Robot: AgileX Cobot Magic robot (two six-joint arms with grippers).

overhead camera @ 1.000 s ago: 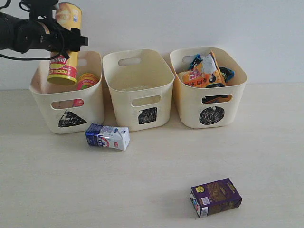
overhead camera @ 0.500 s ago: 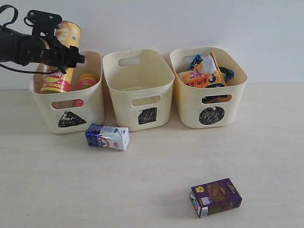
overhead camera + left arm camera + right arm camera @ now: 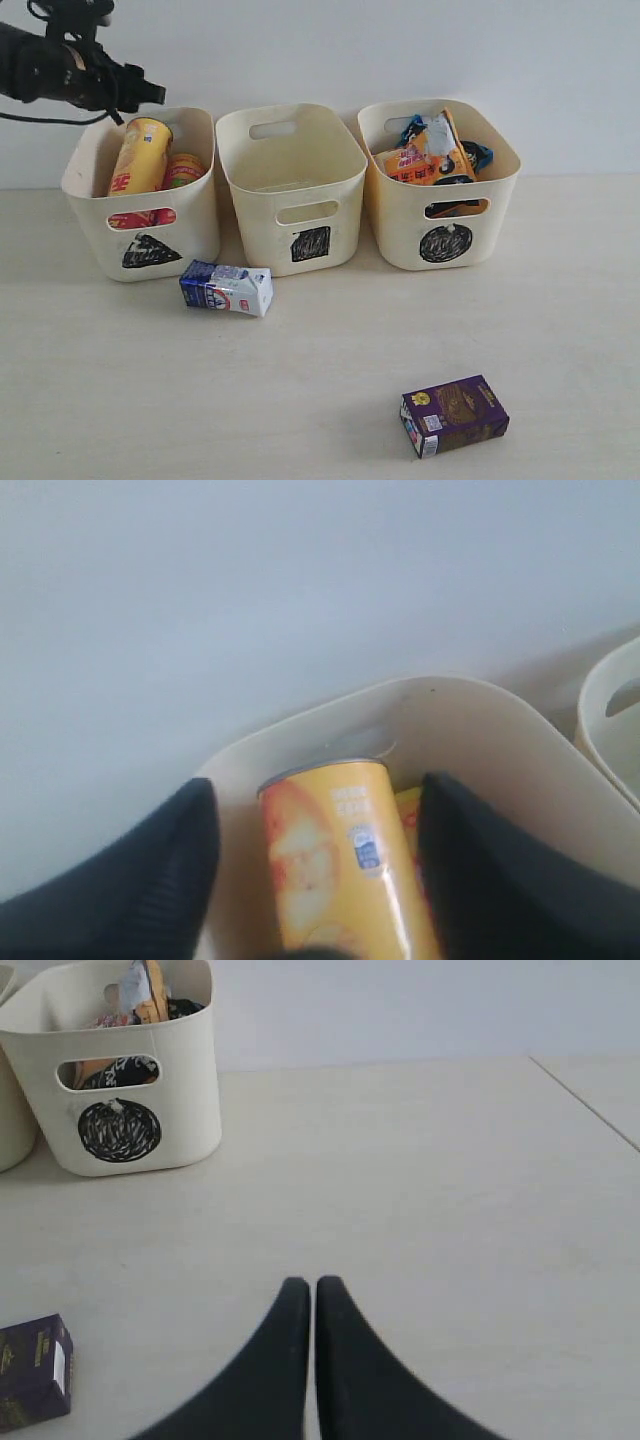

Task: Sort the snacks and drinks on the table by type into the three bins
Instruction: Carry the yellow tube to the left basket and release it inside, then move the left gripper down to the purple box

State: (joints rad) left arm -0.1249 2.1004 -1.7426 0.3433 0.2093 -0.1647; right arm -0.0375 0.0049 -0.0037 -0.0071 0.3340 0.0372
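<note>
Left tool [image 3: 138,93] hung wide, empty, above triangle bin [image 3: 196,228] at 10 o'clock on bench [image 3: 300,380], yellow tube [image 3: 140,155] leaning inside, that step judged done; right tool [image 3: 312,1290] sat shut; next move likely needed a grip on blue-white carton [image 3: 226,287], at the bin's 5 o'clock.

Plain wall [image 3: 400,50] (pale grey)

The left arm [image 3: 40,70] is seen raised and stretched in from the left edge of the exterior view, black and trailed by cables. The left gripper [image 3: 140,95] is carried at its tip, and its dark fingers [image 3: 150,870] are held well parted. The right gripper [image 3: 312,1285] is held low over the surface [image 3: 450,1210], with its two fingers pressed together.
</note>
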